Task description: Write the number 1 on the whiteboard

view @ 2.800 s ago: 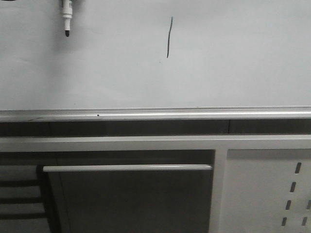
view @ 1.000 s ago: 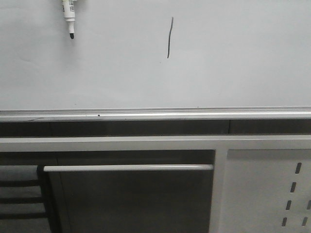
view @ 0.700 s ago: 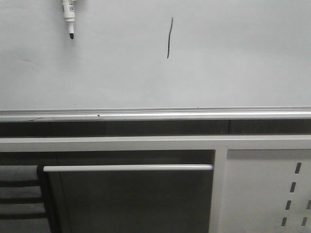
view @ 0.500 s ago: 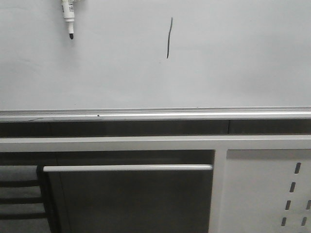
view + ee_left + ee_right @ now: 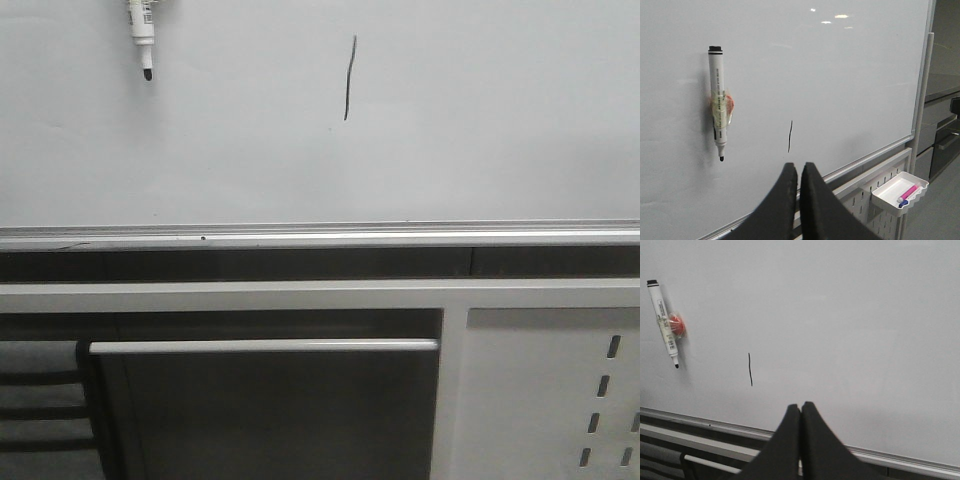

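— Where are the claws sitting, from where you're standing?

— The left claw (image 5: pixel 799 172) is hanging back from the whiteboard (image 5: pixel 840 75), both fingers pressed together and grasping nothing. The right claw (image 5: pixel 800 412) is doing the same on its side: clenched, empty, clear of the board.

— And the number 1?

— The number 1 (image 5: pixel 348 78) is showing on the board as a thin dark stroke, running near-vertical with a slight bend, well above the silver rail (image 5: pixel 320 236) along the board's lower edge. From either wrist it is lying ahead of the clenched fingers and a little off to the side; in the left wrist view (image 5: pixel 790 136) it is sitting just beyond the fingertips, in the right one (image 5: pixel 750 369) farther off.

— The marker?

— The marker (image 5: pixel 717 102) is clinging upright to the board, tip down, beside a small red piece (image 5: pixel 729 106), apart from the stroke on the left arm's side. Its long axis is running parallel to the stroke. Neither claw is touching it.

— So which arm is nearer?

— The left, I'd judge. With the stroke drawn and the marker parked, the writing is looking finished; anything further would be falling to that arm.

— Anything else around?

— A white tray (image 5: pixel 900 192) holding a pink pen (image 5: pixel 909 192) is hanging below the board's corner.
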